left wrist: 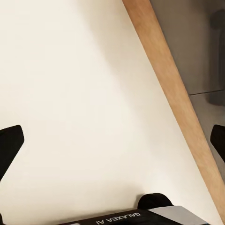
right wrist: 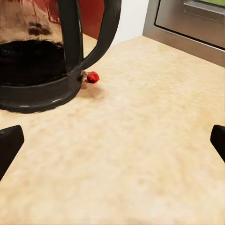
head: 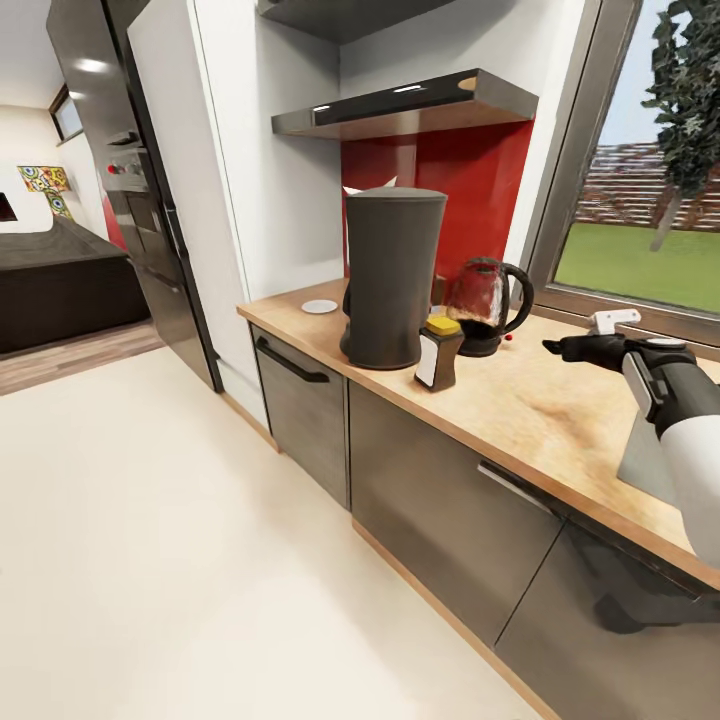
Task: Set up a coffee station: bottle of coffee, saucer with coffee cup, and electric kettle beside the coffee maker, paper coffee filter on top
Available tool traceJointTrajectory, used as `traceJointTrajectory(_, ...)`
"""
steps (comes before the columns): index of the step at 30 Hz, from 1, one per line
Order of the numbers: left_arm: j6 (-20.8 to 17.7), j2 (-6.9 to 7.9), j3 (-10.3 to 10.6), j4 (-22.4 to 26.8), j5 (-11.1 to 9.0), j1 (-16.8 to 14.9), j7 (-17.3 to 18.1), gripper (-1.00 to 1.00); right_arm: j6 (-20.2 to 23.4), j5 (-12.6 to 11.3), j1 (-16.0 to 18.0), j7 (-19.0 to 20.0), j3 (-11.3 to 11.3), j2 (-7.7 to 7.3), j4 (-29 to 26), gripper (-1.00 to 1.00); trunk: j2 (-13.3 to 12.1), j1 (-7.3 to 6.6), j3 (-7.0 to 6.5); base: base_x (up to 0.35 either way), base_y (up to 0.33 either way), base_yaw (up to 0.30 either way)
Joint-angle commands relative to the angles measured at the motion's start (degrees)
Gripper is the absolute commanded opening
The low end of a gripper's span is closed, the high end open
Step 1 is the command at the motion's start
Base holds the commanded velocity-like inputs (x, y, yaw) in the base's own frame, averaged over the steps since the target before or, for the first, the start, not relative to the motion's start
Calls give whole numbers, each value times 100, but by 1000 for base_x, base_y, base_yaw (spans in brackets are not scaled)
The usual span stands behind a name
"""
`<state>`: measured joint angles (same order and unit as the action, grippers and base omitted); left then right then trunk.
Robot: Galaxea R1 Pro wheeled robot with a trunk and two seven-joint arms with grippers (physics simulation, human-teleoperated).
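Right hand (head: pixel 570 347), spread wide and empty, hovers over grainy wood-look countertop (head: pixel 540 400) near rounded glass kettle (head: pixel 487 305).

The kitchen countertop (head: pixel 560 400) looks like smooth light wood, the electric kettle (head: pixel 485 305) like glossy dark glass, the coffee maker (head: pixel 392 275) matt grey, the kitchen shelf (head: pixel 405 105) glossy black.

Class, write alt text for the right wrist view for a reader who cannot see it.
A dark glass electric kettle with a black handle and small red switch stands on the light wood-look kitchen countertop. The open right gripper hovers over bare worktop beside it, with a grey window frame behind.
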<state>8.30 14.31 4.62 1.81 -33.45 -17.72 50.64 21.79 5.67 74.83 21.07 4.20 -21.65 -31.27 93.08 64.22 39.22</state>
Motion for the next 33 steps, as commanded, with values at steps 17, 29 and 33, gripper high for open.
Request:
traceJointTrajectory(17, 38, 1, 48, -1, -30, -4, 7, 100, 27, 57, -2, 67, 37, -75, -3, 100, 3, 0, -7, 0, 64, -72)
traceJointTrajectory(29, 39, 1, 48, 1, -30, -4, 7, 100, 27, 57, -3, 64, 37, -92, -2, 100, 3, 0, -23, -84, 6, -122)
traceJointTrajectory(33, 37, 1, 48, -1, -30, -4, 7, 100, 27, 57, -1, 64, 37, -93, -2, 100, 3, 0, -23, -72, 0, -10)
